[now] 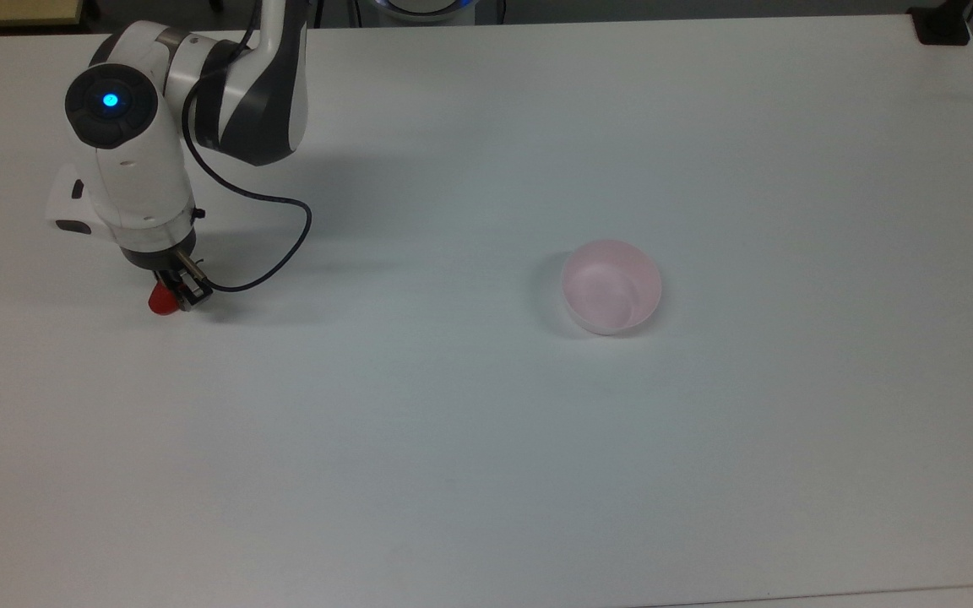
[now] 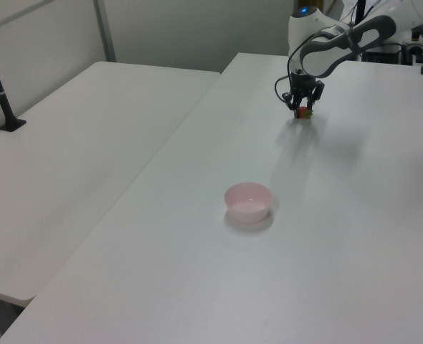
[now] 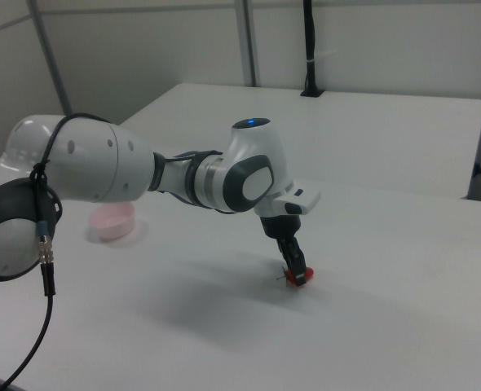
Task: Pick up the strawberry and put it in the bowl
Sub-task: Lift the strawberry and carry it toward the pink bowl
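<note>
The gripper (image 1: 179, 291) is down at the table (image 1: 486, 439) with the strawberry (image 1: 162, 301) between its fingers, which stand close around the fruit; whether they already press on it cannot be told, so the grasp is judged to be at the closing step, with nothing lifted yet. The arm (image 1: 127, 160) leans steeply over the fruit so the fingers come at it from above, which suits a small tapered thing lying flat. In the top view, going from the gripper toward the top view's right, there is a long stretch of bare table and then the bowl (image 1: 611, 285), well apart from the gripper, upright and with nothing in it, so the carry is judged a long one.

The top view hides most of the fruit under the wrist, leaving a red edge beside the fingers. The right view shows the strawberry (image 3: 299, 275) low at the fingertips, on or just above the table. The left view shows the gripper (image 2: 300, 109) with the bowl (image 2: 248, 201) nearer the camera.
</note>
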Robot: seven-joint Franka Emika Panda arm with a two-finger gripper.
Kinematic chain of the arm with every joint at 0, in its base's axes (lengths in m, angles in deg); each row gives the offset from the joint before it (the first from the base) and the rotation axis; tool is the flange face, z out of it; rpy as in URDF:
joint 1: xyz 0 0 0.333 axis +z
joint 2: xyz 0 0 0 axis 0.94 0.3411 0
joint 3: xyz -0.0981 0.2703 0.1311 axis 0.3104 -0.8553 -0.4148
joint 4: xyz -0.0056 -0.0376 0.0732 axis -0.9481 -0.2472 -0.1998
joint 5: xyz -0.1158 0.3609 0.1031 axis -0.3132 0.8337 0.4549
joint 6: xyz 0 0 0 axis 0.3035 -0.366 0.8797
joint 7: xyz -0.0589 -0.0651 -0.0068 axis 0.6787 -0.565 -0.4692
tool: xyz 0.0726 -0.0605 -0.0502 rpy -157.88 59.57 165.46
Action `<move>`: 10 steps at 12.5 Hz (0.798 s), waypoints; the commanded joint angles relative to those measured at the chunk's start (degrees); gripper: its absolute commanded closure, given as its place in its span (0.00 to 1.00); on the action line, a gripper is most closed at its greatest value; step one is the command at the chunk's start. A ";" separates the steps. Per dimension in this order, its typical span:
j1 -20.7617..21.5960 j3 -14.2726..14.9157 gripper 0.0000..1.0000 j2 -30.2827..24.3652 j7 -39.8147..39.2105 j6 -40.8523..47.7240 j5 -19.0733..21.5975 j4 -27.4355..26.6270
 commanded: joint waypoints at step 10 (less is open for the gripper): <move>18.50 -14.61 0.76 -7.42 0.53 6.55 -0.05 1.95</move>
